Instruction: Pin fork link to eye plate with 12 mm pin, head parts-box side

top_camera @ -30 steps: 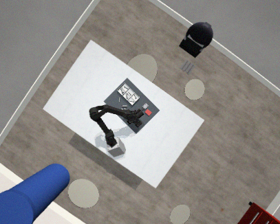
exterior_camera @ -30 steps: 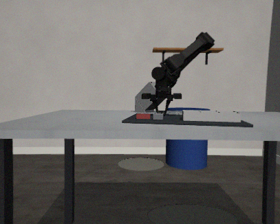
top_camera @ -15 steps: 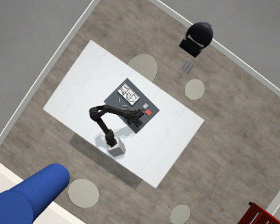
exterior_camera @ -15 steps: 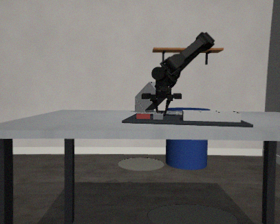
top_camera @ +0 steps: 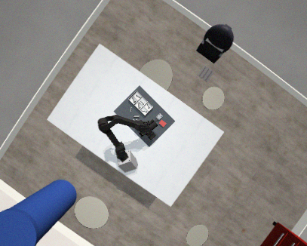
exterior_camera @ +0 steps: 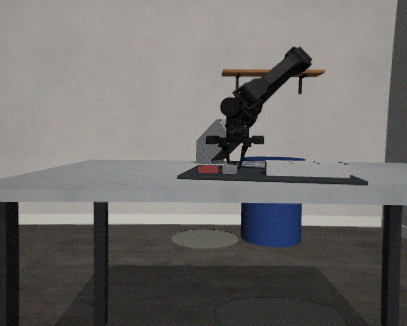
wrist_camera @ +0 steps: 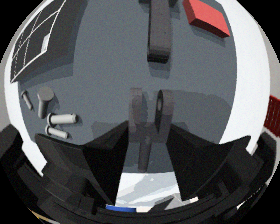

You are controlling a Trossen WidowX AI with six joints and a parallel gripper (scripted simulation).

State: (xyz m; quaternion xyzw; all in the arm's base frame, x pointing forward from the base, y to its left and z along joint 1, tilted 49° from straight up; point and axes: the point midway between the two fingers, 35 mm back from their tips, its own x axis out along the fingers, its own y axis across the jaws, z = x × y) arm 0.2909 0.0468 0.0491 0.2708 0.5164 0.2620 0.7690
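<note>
The eye plate (top_camera: 159, 115), a light grey bracket with holes, sits at the far end of the dark mat (wrist_camera: 104, 63) (top_camera: 122, 110). A dark bar (wrist_camera: 160, 30) runs from it toward me. My gripper (wrist_camera: 147, 125) (top_camera: 151, 130) (exterior_camera: 236, 161) points down just above the mat, short of the bar's near end. It is shut on a dark narrow part (wrist_camera: 145, 139), which looks like the fork link, held in line with the bar. Several pins (wrist_camera: 60, 119) (wrist_camera: 44, 100) lie loose on the mat to the left.
The white parts box (wrist_camera: 64, 23) (top_camera: 140, 103) with dividers stands at the mat's left end. A red block (wrist_camera: 205, 16) (top_camera: 163, 123) (exterior_camera: 207, 169) lies right of the eye plate. The arm's grey base (top_camera: 128, 162) stands on the white table (top_camera: 87, 87).
</note>
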